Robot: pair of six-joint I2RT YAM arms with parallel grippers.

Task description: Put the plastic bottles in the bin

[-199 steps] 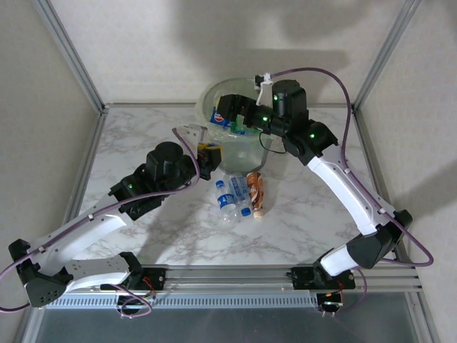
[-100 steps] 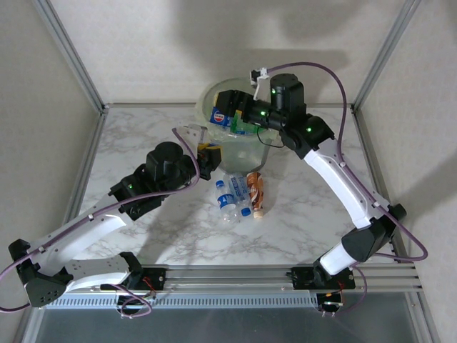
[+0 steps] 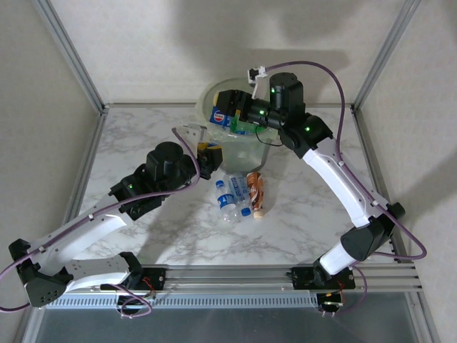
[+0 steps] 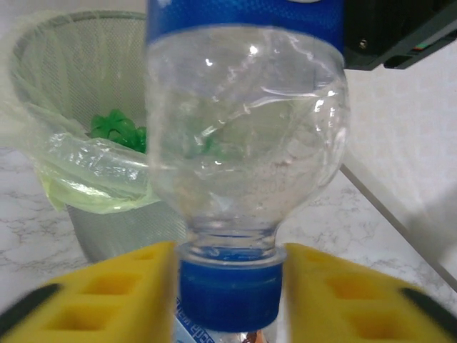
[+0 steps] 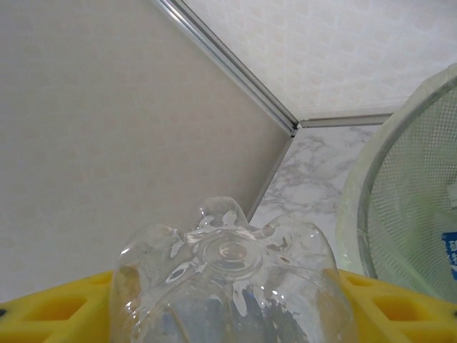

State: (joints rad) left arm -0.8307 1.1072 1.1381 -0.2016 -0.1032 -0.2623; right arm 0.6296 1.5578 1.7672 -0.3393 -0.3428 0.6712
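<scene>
A clear plastic bottle [image 4: 243,143] with a blue label and blue cap hangs cap-down beside the bin [image 3: 239,153], a round grey bucket with a pale green liner. My right gripper [image 3: 223,108] is shut on its upper body, and the bottle's base [image 5: 228,250] bulges between the yellow fingers [image 5: 400,307]. My left gripper [image 3: 208,152] is open, its fingers [image 4: 107,286] flanking the blue cap [image 4: 228,293] with slim gaps. Green bottles [image 4: 114,128] lie inside the bin [image 4: 93,168]. On the table in front of it lie two clear blue-labelled bottles [image 3: 227,196] and an orange-labelled one [image 3: 255,189].
Metal frame posts [image 3: 71,61] and pale walls enclose the marble table [image 3: 143,136]. The bin stands at the back centre, its rim [image 5: 357,193] just right of the held bottle. The arm bases sit on a rail [image 3: 235,275] at the near edge.
My right gripper has closed on the bottle's body and shifted slightly left. My left gripper has opened off the cap. The bottles on the table have not moved.
</scene>
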